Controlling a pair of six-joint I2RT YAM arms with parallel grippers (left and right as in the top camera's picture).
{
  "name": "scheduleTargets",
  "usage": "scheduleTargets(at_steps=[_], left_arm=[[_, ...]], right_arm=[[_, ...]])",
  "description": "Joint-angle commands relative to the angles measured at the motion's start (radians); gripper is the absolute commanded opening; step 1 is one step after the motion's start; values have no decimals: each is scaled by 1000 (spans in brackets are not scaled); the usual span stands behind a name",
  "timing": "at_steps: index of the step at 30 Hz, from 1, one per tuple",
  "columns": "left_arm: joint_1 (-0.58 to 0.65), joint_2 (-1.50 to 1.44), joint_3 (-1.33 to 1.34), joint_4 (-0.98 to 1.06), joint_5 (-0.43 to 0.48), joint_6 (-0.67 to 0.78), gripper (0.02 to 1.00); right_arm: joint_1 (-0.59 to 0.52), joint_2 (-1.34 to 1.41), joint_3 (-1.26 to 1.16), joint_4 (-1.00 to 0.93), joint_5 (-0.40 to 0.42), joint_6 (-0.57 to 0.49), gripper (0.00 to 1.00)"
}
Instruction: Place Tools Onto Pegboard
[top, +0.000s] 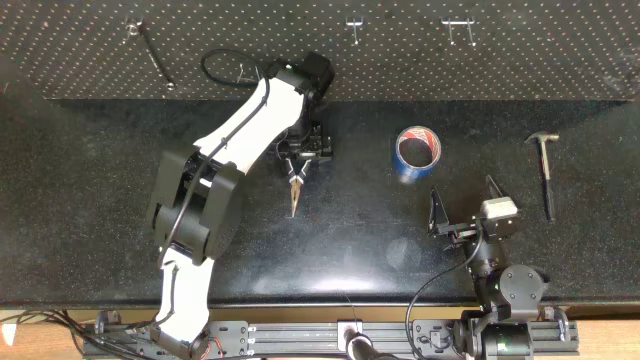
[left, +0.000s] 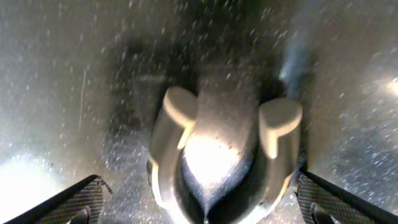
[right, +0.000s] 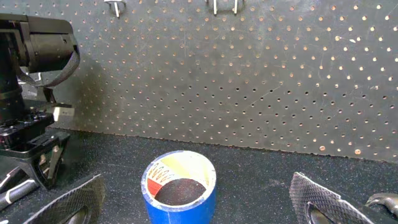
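Pliers (top: 293, 185) with pale handles lie on the dark worktop, jaws toward the front edge. My left gripper (top: 305, 148) hangs low over their handle end, open, and the two handles (left: 180, 124) sit between its fingers (left: 74, 202) without being touched. A blue tape roll (top: 416, 152) stands right of centre, and a hammer (top: 545, 172) lies at the far right. My right gripper (top: 466, 200) stands open and empty in front of the tape roll (right: 179, 183), facing the pegboard (right: 261, 81). A wrench (top: 152, 55) hangs on the pegboard (top: 500, 70) at upper left.
Two bare metal hooks (top: 353, 30) (top: 457, 30) stick out of the pegboard at upper centre and upper right. A black cable (top: 225, 68) loops behind the left arm. The left arm's wrist (right: 28, 93) stands close to the left of the tape roll.
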Motion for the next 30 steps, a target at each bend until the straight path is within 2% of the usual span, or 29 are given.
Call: scheduleTargets(at_steps=[1, 14, 15, 16, 18, 22, 25, 26, 27, 28, 30], left_arm=[[-4, 13, 15, 25, -18, 16, 993], [10, 34, 15, 32, 12, -3, 996], [10, 34, 15, 33, 19, -3, 950], [10, 34, 15, 33, 23, -3, 947], [10, 34, 15, 35, 24, -3, 847], [10, 34, 15, 36, 27, -3, 833], [10, 34, 15, 36, 27, -3, 588], [10, 34, 15, 35, 27, -3, 323], [10, 34, 15, 35, 27, -3, 161], [10, 34, 15, 35, 27, -3, 128], [10, 34, 15, 35, 27, -3, 126]], right_arm=[[-4, -6, -4, -2, -9, 4, 976], [-4, -6, -4, -2, -9, 4, 976], [-4, -6, -4, -2, -9, 4, 976], [-4, -6, -4, -2, -9, 4, 976], [-4, -6, -4, -2, -9, 4, 976], [-4, -6, -4, -2, -9, 4, 976], [-4, -6, -4, -2, -9, 4, 978], [-4, -6, -4, -2, -9, 4, 976], [-4, -6, -4, -2, -9, 4, 976], [-4, -6, -4, -2, -9, 4, 976], [-4, -6, -4, -2, -9, 4, 976]])
